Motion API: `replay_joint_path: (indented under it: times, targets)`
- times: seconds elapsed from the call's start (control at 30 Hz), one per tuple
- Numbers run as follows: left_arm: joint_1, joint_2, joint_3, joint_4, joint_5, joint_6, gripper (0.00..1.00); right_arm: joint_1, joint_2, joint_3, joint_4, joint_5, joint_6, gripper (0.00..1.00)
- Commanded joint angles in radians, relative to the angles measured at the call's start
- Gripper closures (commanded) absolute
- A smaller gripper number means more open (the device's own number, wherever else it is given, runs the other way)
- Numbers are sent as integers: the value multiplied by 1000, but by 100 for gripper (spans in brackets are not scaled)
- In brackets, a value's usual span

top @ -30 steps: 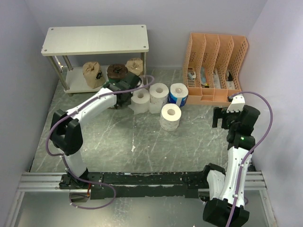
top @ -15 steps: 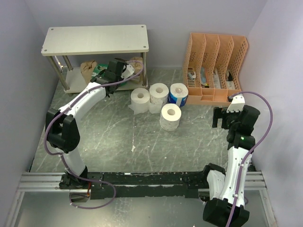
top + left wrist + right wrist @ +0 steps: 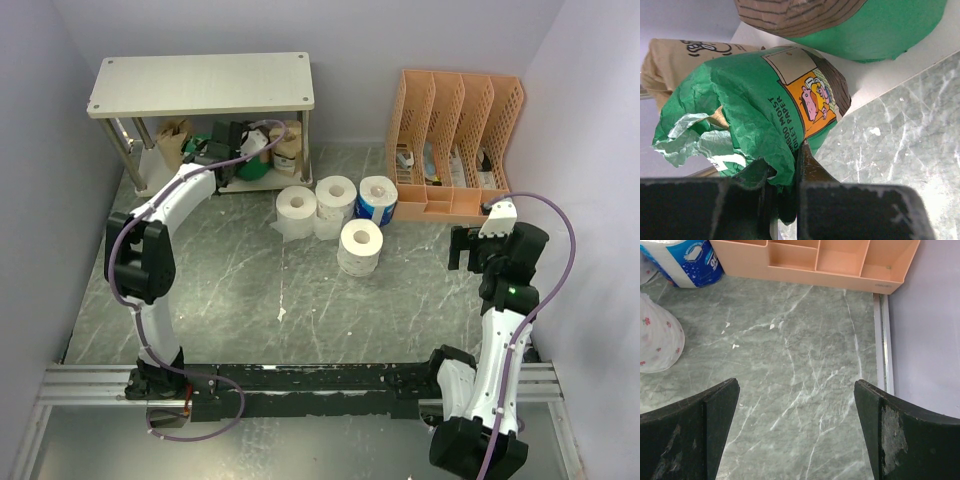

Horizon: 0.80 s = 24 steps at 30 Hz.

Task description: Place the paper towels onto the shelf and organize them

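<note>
**Q:** Where is the roll you're working on?

**A:** The green-wrapped roll (image 3: 755, 115) is at the lower tier of the shelf (image 3: 200, 85), under the pale top board. My left gripper (image 3: 785, 170) is pinched tight on a fold of its crumpled green paper near the bunched end. Whether it rests on the lower board (image 3: 890, 75), I cannot tell.

**Q:** What is it like?

**A:** It is a soft, wrinkled cylinder with an orange cartoon label and a brown band. In my left wrist view its long axis runs from the torn, bunched end at lower left to the brown end at upper right.

**Q:** What's around it?

**A:** A second green roll (image 3: 880, 25) with a brown striped top sits just beyond it on the same board, and a tan roll (image 3: 685, 55) with black print is behind it. Out on the tabletop (image 3: 250, 290), a grey-green marbled surface, three white rolls (image 3: 335, 195) and a blue-printed roll (image 3: 377, 200) cluster together, near an orange file organizer (image 3: 460, 130). Plain lavender walls (image 3: 350, 30) close in the space.

**Q:** And your other arm?

**A:** My right gripper (image 3: 795, 430) hangs over bare marble with its jaws spread wide and nothing between them.
</note>
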Motion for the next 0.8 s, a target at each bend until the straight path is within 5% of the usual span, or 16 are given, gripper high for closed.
replay_joint_path:
  times: [0.0, 0.17, 0.23, 0.27, 0.3, 0.77]
  targets:
    - [26, 18, 39, 60, -9, 23, 93, -1, 4, 24, 0, 6, -7, 0]
    - [49, 10, 50, 68, 25, 5, 93, -1, 10, 23, -2, 5, -6, 0]
    - [50, 13, 73, 62, 49, -11, 85, -1, 12, 24, -2, 4, -8, 0]
    - [50, 11, 87, 56, 71, -24, 50, -1, 11, 25, -2, 8, -7, 0]
    - [50, 3, 97, 51, 107, -36, 1, -1, 12, 26, -2, 13, -5, 0]
    - [6, -251, 19, 30, 234, -93, 6, -1, -9, 27, -6, 4, -9, 0]
